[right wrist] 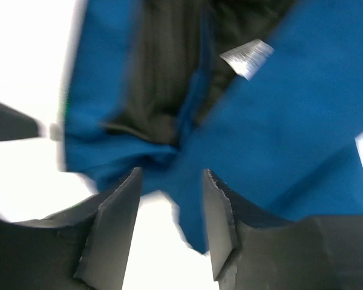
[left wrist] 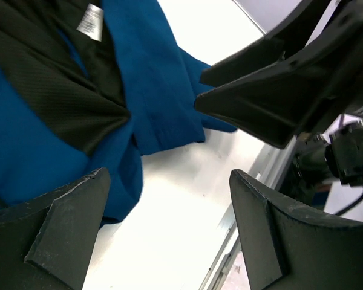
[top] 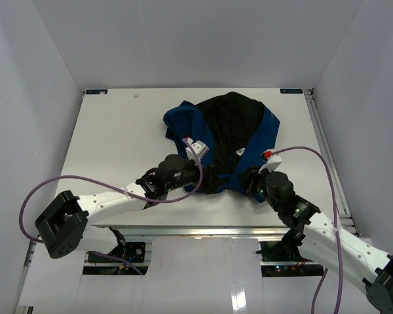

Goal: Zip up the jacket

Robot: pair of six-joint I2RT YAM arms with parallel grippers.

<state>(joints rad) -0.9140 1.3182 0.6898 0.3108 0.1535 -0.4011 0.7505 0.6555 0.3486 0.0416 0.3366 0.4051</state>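
My left fingers (left wrist: 60,235) gape wide, the jacket (left wrist: 151,78) at their eleven o'clock; my right fingers (right wrist: 112,232) stand parted, its blue hem at twelve, ungripped.

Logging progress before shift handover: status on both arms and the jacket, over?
Left gripper open, empty, beside the jacket hem. Right gripper open, tips above the hem. Front unzipped, black inside showing. No obstruction seen.

jacket (top: 239,127) on table (top: 118,144), slightly right of centre
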